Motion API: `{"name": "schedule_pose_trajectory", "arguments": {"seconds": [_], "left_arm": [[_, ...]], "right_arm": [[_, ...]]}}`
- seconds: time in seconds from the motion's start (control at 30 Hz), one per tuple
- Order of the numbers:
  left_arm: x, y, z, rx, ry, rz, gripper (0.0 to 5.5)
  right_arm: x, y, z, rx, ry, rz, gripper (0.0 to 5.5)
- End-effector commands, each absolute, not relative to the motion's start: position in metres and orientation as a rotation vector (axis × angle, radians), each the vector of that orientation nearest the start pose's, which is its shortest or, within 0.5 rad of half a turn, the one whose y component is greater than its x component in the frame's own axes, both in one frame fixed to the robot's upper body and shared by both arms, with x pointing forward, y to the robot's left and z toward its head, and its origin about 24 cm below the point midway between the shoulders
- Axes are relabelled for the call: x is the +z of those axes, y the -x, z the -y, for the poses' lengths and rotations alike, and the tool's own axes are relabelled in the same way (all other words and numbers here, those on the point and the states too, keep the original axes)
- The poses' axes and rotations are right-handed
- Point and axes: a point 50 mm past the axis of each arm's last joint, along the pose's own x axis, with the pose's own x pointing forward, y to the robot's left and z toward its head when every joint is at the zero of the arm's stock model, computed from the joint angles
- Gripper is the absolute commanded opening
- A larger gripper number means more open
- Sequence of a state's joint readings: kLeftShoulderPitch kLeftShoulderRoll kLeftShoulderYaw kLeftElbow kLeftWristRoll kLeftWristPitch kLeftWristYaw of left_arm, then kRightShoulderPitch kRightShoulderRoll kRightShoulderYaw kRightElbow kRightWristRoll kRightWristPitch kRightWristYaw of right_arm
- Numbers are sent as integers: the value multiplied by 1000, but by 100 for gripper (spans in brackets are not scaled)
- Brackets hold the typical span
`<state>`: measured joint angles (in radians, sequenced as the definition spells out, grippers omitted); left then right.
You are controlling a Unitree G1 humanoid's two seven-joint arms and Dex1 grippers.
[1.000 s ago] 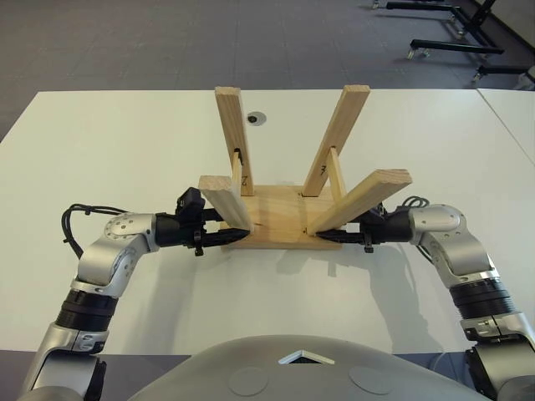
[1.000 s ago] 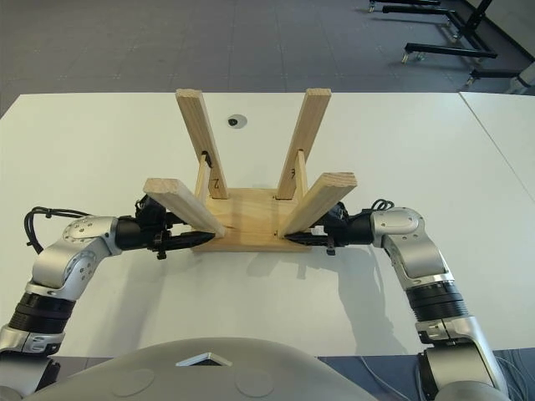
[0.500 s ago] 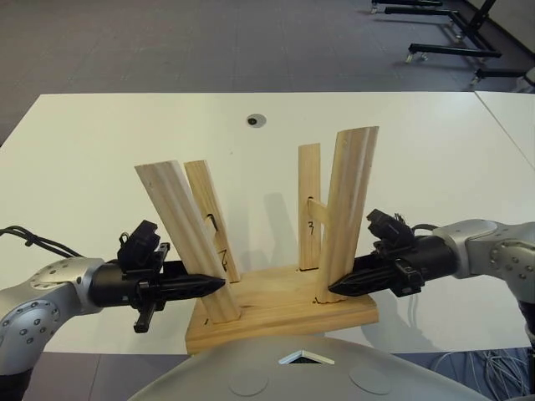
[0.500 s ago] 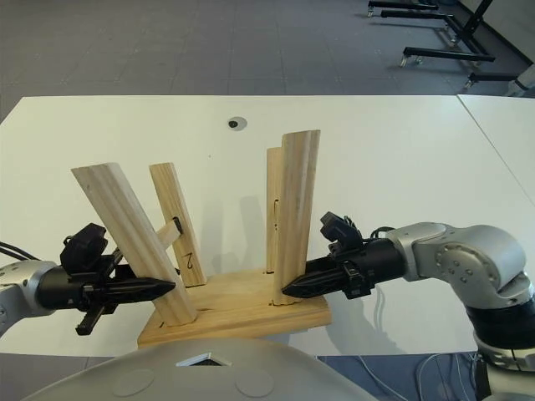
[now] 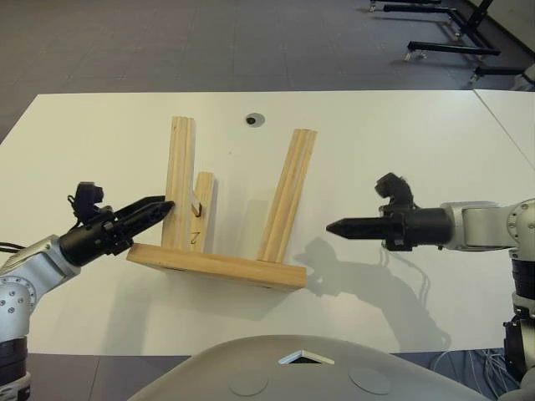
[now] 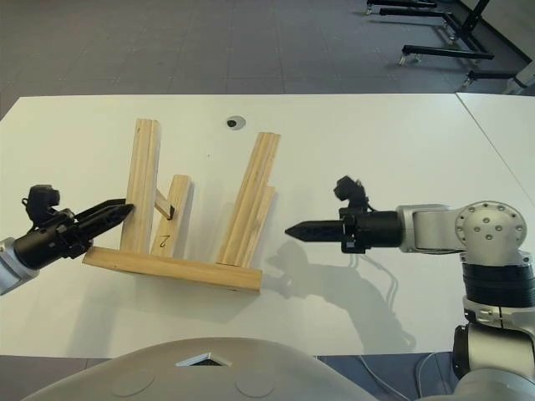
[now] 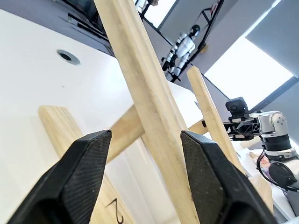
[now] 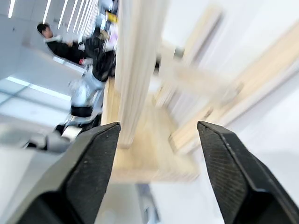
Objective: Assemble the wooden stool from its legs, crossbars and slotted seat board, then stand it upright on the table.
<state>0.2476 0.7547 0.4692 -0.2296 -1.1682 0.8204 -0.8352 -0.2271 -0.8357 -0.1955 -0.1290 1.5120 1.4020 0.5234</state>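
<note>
The wooden stool (image 5: 226,217) lies on its side on the white table (image 5: 401,150), left of centre. Its seat board (image 5: 217,266) stands on edge at the near side, slanting down to the right, and the legs (image 5: 287,194) point away from me. A short crossbar (image 7: 122,132) joins two legs. My left gripper (image 5: 165,206) is at the stool's left leg (image 5: 179,180), just beyond the board. It is open, and in the left wrist view its fingers (image 7: 84,186) stand on either side of that leg. My right gripper (image 5: 328,225) is open and hangs a little right of the stool, clear of it, with its fingers (image 8: 93,177) about halfway apart.
A round hole (image 5: 252,119) sits in the table behind the stool. A second table (image 5: 514,109) adjoins at the far right. Black wheeled frames (image 5: 451,42) stand on the floor beyond. The table's right half offers free room.
The stool was lifted toward me, then came down further left on the table. My right gripper let go and rose a little. The left gripper shifted left with the stool.
</note>
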Motion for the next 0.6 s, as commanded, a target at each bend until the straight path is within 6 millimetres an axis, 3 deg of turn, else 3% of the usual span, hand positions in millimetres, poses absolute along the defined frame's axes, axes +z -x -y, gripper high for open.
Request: {"name": "schedule_pose_trajectory", "arguments": {"seconds": [0.03, 0.13, 0.2, 0.27, 0.37, 0.47, 0.6], "left_arm": [[143, -178, -287, -814, 591, -178, 272], [156, -177, -295, -825, 512, -133, 272], [139, -169, -312, -743, 232, -301, 272], [112, -147, -328, -791, -92, -573, 272], [100, -143, -341, -834, -415, -671, 272], [88, -147, -337, -951, -669, -713, 272], [76, -152, -308, -1136, -757, -605, 272]], "right_arm": [[141, -223, 215, 1038, -514, -683, 320], [128, -212, 211, 1083, -432, -644, 320], [120, -194, 206, 1175, -248, -594, 320], [109, -178, 203, 1276, -67, -522, 320], [91, -170, 195, 1330, 129, -456, 320], [71, -169, 188, 1371, 282, -429, 320], [36, -159, 183, 1409, 341, -423, 320]]}}
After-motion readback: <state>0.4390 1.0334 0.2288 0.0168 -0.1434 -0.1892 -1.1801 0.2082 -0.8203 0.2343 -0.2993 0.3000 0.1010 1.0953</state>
